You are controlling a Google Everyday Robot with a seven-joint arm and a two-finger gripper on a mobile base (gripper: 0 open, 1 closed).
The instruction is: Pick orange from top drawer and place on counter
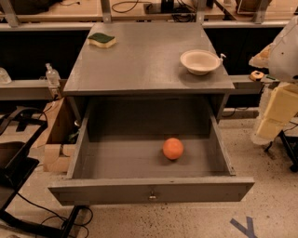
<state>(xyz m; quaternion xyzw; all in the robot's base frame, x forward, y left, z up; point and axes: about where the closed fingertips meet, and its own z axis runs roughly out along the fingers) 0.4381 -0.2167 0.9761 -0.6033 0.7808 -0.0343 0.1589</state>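
The orange (172, 148) lies on the floor of the open top drawer (151, 190), right of centre and about midway from front to back. The drawer is pulled fully out, and its flat front panel has a small metal knob at the middle. The grey counter (144, 60) is the cabinet top just above and behind it. My gripper (278, 110) shows as cream-coloured blocks at the right edge of the view, below the white arm (285, 49). It hangs to the right of the drawer, apart from the orange and level with the cabinet's side.
A white bowl (199, 61) stands on the counter's right front. A green and yellow sponge (102, 40) lies at its back left. A wooden workbench (139, 11) with cables runs behind. A bottle (52, 75) stands on a shelf at left. Black frames and cables sit on the floor at left.
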